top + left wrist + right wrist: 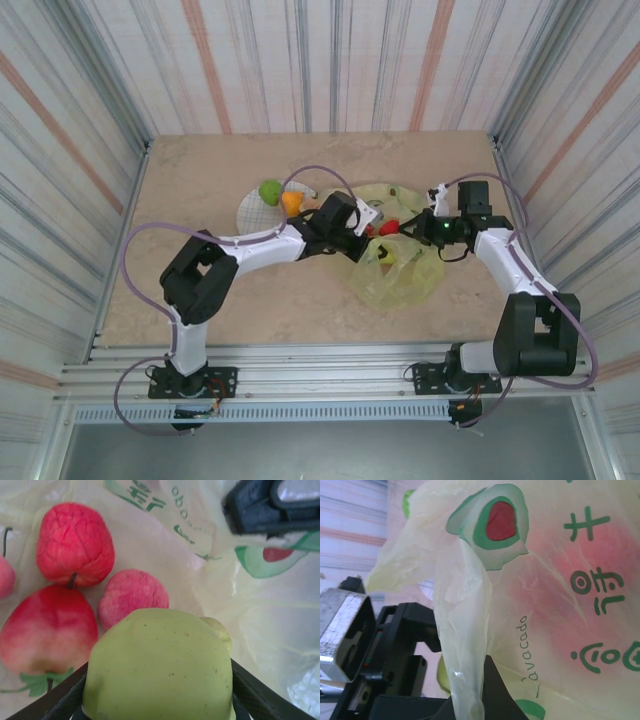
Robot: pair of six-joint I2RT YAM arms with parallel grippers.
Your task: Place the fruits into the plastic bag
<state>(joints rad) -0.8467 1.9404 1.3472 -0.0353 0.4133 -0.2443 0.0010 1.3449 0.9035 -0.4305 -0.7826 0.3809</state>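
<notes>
Heads up, here's what the next move turns on. The green fruit (157, 665) sits in your left gripper (157, 702), right at the open mouth of the bag (405, 275), which lies about mid-table, a bit toward the right edge. On the left wrist camera the red fruits (75, 542) lie on the bag's floor just past the fingertips. I'd say the drop goes straight ahead with nothing to steer around.

The fruit is roundish, so no long axis to fuss over. Left jaws are half spread and clamped on it from both sides. Your right gripper (470, 705) is pinched tight on a twisted strip of the bag, holding the mouth up.

An orange (292, 203) and a second green fruit (270, 190) wait on the plate (250, 212), toward the far edge.
</notes>
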